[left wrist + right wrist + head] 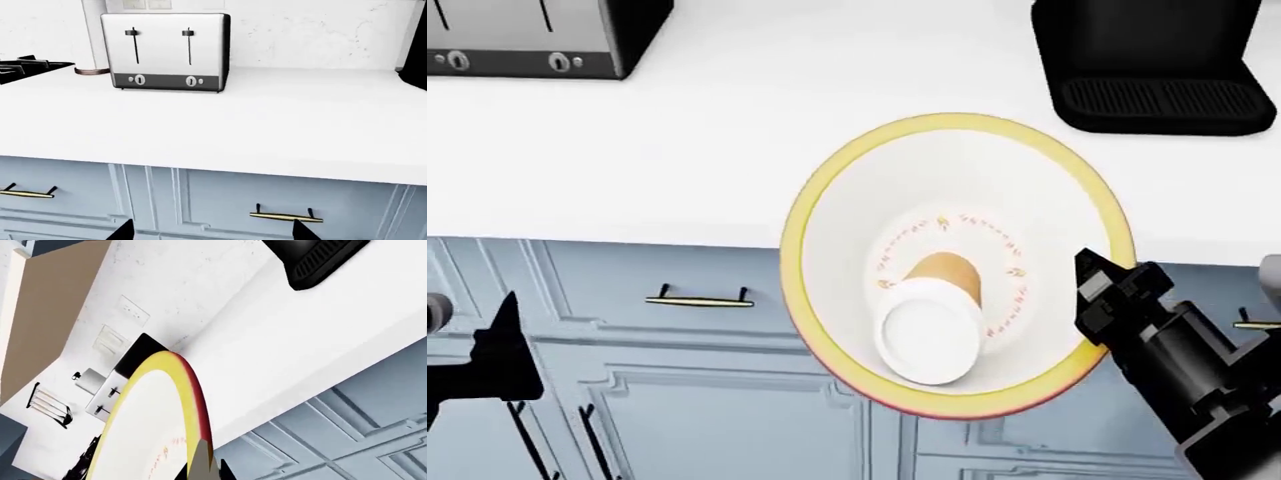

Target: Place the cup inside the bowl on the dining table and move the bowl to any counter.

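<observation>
Bowl (pixel 961 190) first: in the head view it hangs tilted toward you, its far rim over the counter (pixel 761 150) and its near rim out past the counter edge, above the cabinet doors (pixel 667 380). Your right gripper (pixel 1101 290) pinches the rim at about 4 o'clock. The cup (pixel 934 325) lies on its side inside, slid down toward 6 o'clock. Tip any further and you could roll the cup out over that low rim. The coffee machine (pixel 1154 60) stands at 1 o'clock and the toaster (pixel 534 35) at 10 o'clock; swing wide and the bowl could knock either. Your left gripper (pixel 487 365) sits low at 8 o'clock; you cannot tell whether it is parted.

From the left wrist view, you see bare counter in front of the toaster (pixel 167 50), with a stove (pixel 27 67) at its side. The left gripper (pixel 213 232) shows only two dark tips, spread apart and empty.

From the right wrist view, the bowl (pixel 143 415) stands nearly edge-on, held by a thin strip of rim. That grip could slip, and releasing before the base is level over the counter (pixel 300 340) would likely drop it down the cabinet front.
</observation>
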Available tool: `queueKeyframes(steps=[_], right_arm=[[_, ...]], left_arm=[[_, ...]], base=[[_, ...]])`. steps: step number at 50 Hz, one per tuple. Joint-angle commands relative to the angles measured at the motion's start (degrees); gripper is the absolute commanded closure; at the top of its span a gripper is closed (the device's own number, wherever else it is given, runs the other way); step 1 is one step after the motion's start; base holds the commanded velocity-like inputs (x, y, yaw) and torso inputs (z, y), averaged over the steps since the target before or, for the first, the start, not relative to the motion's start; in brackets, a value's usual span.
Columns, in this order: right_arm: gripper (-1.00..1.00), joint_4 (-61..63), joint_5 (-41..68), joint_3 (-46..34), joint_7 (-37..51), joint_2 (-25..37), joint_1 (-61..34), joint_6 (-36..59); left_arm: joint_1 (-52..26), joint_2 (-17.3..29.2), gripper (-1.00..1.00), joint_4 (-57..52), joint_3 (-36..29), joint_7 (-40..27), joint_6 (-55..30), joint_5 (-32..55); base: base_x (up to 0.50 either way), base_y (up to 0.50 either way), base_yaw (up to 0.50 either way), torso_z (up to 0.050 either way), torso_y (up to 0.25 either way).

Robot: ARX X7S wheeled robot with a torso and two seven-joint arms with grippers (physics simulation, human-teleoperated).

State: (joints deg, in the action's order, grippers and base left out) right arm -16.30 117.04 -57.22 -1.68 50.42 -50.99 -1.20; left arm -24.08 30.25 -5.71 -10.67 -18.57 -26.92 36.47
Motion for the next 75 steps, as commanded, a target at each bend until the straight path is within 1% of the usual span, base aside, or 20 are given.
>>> queueKeyframes(steps=[1, 13, 22, 29, 46, 63, 75], right_arm=[[1.0, -0.06, -0.47, 1.39, -0.59, -0.13, -0.2, -0.26], [1.0, -0.52, -0.73, 1.53, -0.74, -0.43, -0.21, -0.4], [1.0, -1.02, -0.77, 1.69, -0.61, -0.86, -1.12, 0.09], [1.0, -2.94, -1.0, 1.32, -1.2, -2.08, -1.78, 0.83], [1.0, -3.63, -0.95, 1.12, -1.27, -2.83, -1.7, 1.55], [1.0, -5.14, -1.6, -0.18, -0.7, -3.97, -0.96, 2.65], [1.0, -9.02, -1.76, -1.28, -1.35, -6.34, -0.24, 3.4]], left_arm=[[-0.37, -0.66, -1.0, 0.38, -0.63, -0.33, 0.08, -0.4], [-0.11, -0.33, -1.0, 0.16, -0.35, -0.27, 0.18, -0.09], [0.08, 0.53, -1.0, -1.93, 0.13, -0.62, -0.7, 0.83], [-0.17, 0.14, -1.0, -1.03, -0.23, -0.54, -0.4, 0.46], [0.42, 0.67, -1.0, -0.73, 0.27, -0.13, 0.18, 0.81], [0.37, 0.26, -1.0, -0.32, -0.11, -0.42, 0.44, 0.53], [0.65, 0.18, -1.0, -0.21, -0.09, -0.43, 0.76, 0.61]], base=[[0.39, 0.45, 0.0, 0.0, 0.01], [0.42, 0.38, 0.0, 0.001, 0.001], [0.5, 0.08, 0.0, 0.0, 0.002], [0.5, 0.02, 0.0, 0.0, 0.001], [0.49, 0.02, 0.0, 0.0, 0.002], [0.01, 0.0, 0.0, 0.001, 0.001], [0.0, 0.0, 0.0, 0.0, 0.001]])
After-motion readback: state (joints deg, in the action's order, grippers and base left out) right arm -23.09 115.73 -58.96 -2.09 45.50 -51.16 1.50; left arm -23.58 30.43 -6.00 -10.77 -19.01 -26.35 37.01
